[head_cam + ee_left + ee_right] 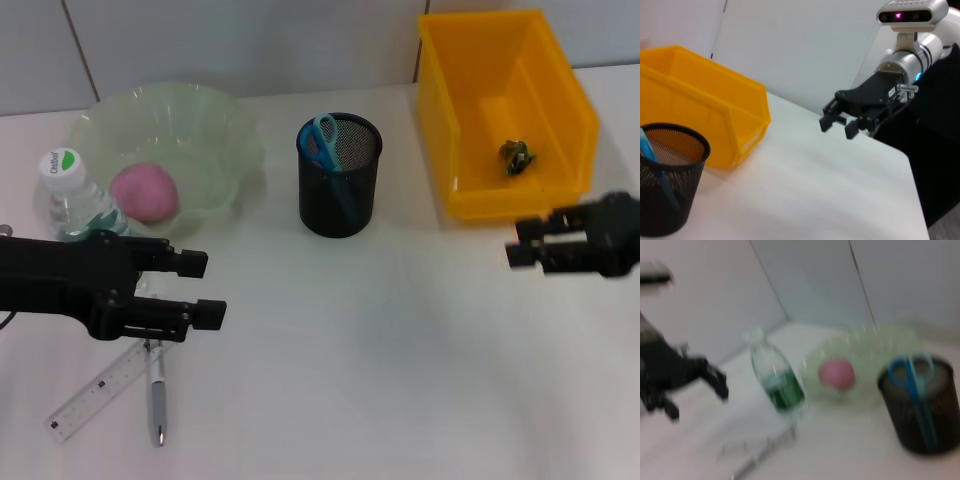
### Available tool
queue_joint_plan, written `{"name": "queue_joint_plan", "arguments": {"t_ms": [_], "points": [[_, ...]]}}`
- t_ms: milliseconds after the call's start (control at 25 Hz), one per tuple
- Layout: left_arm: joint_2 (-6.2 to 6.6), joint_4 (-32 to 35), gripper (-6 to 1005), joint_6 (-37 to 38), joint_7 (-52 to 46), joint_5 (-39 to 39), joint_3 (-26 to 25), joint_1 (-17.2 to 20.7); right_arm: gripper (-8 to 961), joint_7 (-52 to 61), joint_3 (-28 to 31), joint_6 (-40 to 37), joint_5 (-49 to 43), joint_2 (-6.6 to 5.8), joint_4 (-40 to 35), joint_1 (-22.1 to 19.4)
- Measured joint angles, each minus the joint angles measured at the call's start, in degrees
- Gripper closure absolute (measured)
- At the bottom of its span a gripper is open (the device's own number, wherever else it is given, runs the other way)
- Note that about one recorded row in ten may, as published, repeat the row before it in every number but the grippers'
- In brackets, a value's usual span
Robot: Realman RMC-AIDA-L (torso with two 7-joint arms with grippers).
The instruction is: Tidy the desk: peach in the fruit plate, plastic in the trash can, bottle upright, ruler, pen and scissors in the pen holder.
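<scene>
A pink peach [147, 190] lies in the green fruit plate [215, 125]. The water bottle [75, 200] stands upright beside the plate. Blue scissors [322, 140] stick out of the black mesh pen holder [340, 195]. A crumpled bit of plastic [517, 155] lies in the yellow trash can [470, 90]. The clear ruler [100, 392] and silver pen [157, 395] lie flat at the front left. Just above them my left gripper [212, 289] is open and holds nothing. My right gripper [518, 244] hovers open in front of the trash can, also seen as the right gripper [839, 126].
A grey wall runs along the table's back edge. The table's right edge [912, 175] drops off just beyond the right arm. White tabletop lies between the pen holder and the front edge.
</scene>
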Motion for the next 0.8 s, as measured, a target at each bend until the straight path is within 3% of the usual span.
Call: {"name": "queue_joint_plan", "arguments": {"t_ms": [320,800], "points": [[-0.26,3.2,247,-2.9,-4.3,5.9,3.8,-2.3,466,-1.6,0.5,-3.1,-5.2,-0.94,2.7,0.9],[-0.8,11.3,247,-15.5,-16.6,16.4,22.2,-2.2,464,-3.0,1.1,-3.7,-5.3,-1.16,4.7,1.0]]}}
